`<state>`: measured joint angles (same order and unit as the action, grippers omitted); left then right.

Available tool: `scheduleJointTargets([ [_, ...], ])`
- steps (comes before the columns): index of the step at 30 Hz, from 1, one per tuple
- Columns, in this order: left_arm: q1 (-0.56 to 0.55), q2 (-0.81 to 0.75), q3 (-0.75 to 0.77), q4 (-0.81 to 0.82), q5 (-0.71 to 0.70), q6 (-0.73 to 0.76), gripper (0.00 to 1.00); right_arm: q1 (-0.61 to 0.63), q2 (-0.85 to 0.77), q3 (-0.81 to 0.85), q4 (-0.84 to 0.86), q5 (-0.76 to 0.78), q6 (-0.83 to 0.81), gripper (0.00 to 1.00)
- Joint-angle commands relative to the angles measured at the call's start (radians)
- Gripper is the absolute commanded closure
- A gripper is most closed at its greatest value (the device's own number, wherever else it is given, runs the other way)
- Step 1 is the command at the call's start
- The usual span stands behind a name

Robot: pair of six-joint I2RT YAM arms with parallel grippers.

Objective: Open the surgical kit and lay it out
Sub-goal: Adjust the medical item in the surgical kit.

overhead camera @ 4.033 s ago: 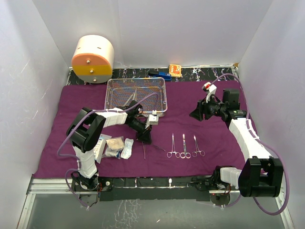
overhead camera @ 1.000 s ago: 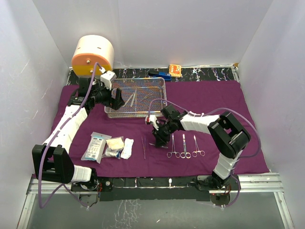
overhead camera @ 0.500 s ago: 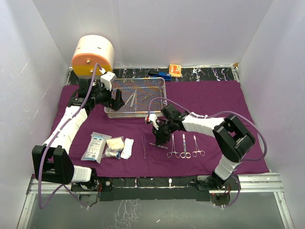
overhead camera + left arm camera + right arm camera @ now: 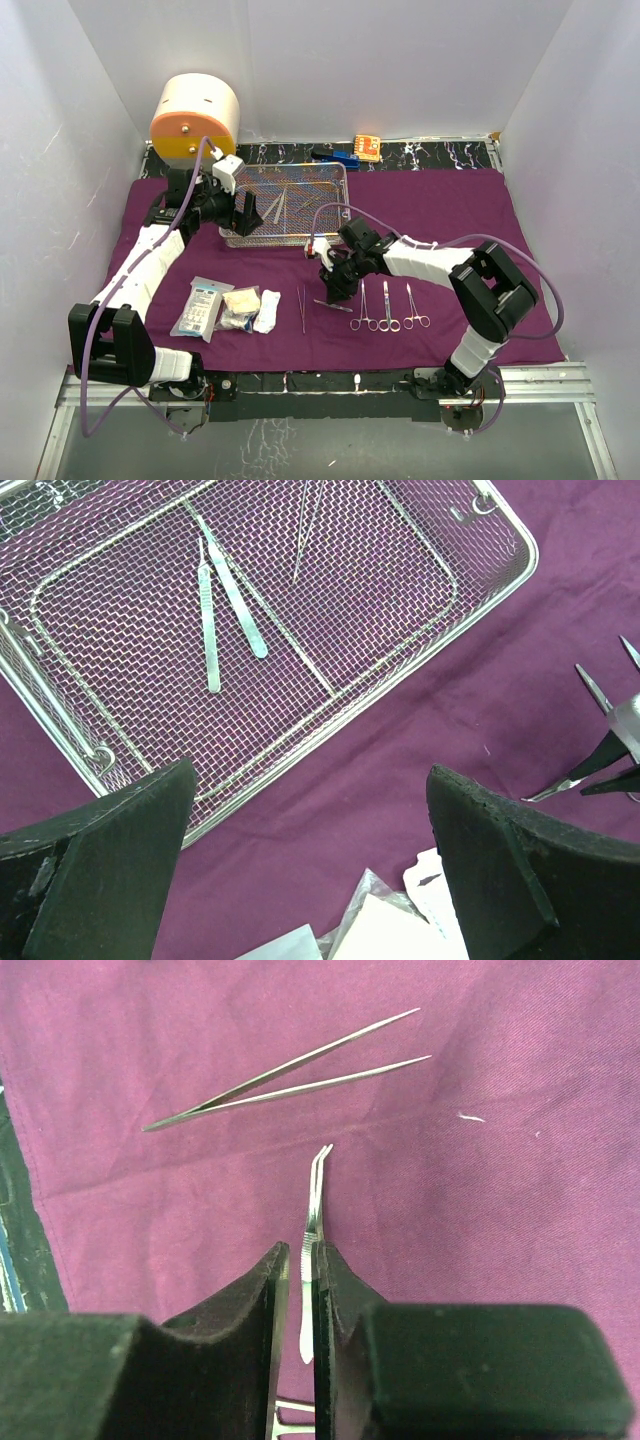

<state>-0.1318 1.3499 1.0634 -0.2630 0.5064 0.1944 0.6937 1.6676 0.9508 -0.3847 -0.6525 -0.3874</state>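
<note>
Pinching curved tweezers (image 4: 316, 1195), right end effector (image 4: 300, 1265)

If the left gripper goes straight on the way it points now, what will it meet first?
Probably the cloth, just outside the tray's near rim: the open left gripper frames that spot. Depth is unclear, so the rim itself is possible.

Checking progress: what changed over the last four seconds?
The left end effector swung from the middle to the wire-mesh tray, open. The right end effector came in from the right and closed on the curved tweezers beside the straight tweezers. Tray, packets and three forceps stayed put.
</note>
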Motion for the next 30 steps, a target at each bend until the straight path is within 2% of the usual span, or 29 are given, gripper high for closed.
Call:
scheduleJointTargets([
  [1,0.008,-0.043,-0.006,0.01,0.037,0.01,0.02,0.006,0.02,0.025,0.011,0.01,-0.022,0.83],
  [7,0.008,-0.038,-0.005,0.01,0.044,0.012,0.02,0.006,0.042,0.023,0.001,-0.004,-0.03,0.79],
  [14,0.008,-0.038,-0.005,0.008,0.047,0.014,0.02,0.006,0.055,0.02,-0.001,-0.026,-0.03,0.79],
  [30,0.008,-0.043,-0.009,0.007,0.056,0.017,0.02,0.009,0.067,0.016,-0.005,-0.035,-0.022,0.85],
])
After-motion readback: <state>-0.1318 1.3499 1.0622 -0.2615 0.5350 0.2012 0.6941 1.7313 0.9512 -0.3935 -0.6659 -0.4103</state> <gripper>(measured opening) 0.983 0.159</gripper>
